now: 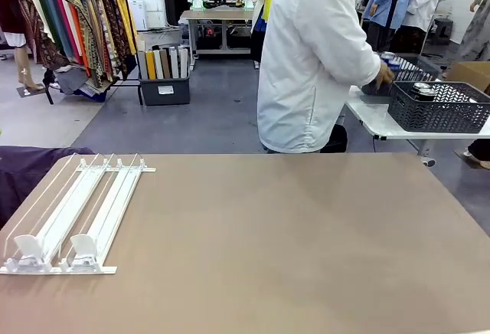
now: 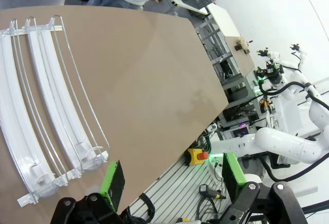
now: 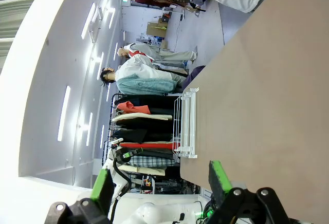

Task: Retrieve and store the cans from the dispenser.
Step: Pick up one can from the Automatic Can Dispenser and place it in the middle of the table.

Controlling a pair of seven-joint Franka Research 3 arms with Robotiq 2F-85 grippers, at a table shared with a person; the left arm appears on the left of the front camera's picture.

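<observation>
While we look along our own fingers from each wrist, both pincers stand wide apart with nothing between the green pads: the left gripper [image 2: 172, 180] hangs past the near edge of the brown table [image 1: 291, 242], and the right gripper [image 3: 160, 180] hangs off the table's side, its jaws just as spread and bare.

Nearest us on the table, toward our left, lies the dispenser [image 1: 76, 215], a flat white wire rack with two lanes. We see its two white pusher tabs [image 1: 53, 251] at the end closest to us and its crossbar at the far end. Both lanes hold no cans. From the left wrist the dispenser [image 2: 43, 116] curves along the tabletop just ahead of our fingers.

Beyond the table stands a person in a white coat [image 1: 314, 58], turned toward a side table [image 1: 375, 119] at far right. On it sits a dark grey basket [image 1: 440, 108] with silver can tops [image 1: 423, 89] showing inside; the person's hand [image 1: 385, 73] reaches beside it.
</observation>
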